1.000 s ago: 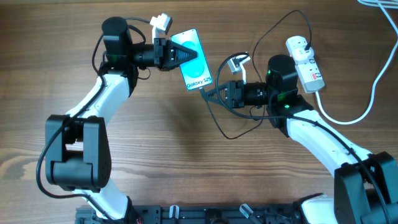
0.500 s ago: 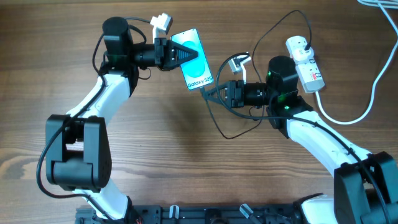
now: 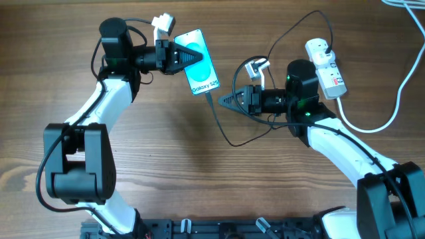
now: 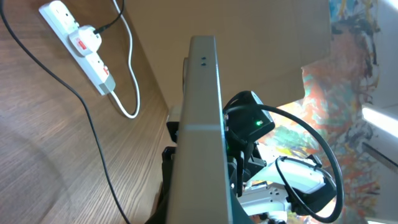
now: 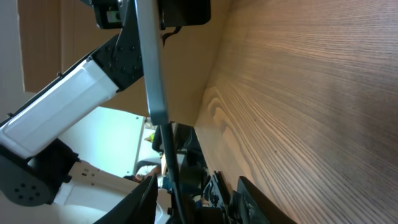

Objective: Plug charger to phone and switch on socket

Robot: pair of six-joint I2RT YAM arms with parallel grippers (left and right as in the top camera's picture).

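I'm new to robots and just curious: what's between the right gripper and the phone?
Only the thin black cable leading from the phone, with bare table underneath. The overhead view shows it best.

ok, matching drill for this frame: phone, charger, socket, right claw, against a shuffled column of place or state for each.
Things
1. phone
2. charger
3. socket
4. right claw

Place or state
A. open, close beside the charger's cable
B. lying flat on the table, top right in the overhead view
C. gripped in the left claw
D. tip at the phone's "Galaxy S25" end, cable looping across the table

Pairs: 1-C, 2-D, 3-B, 4-A
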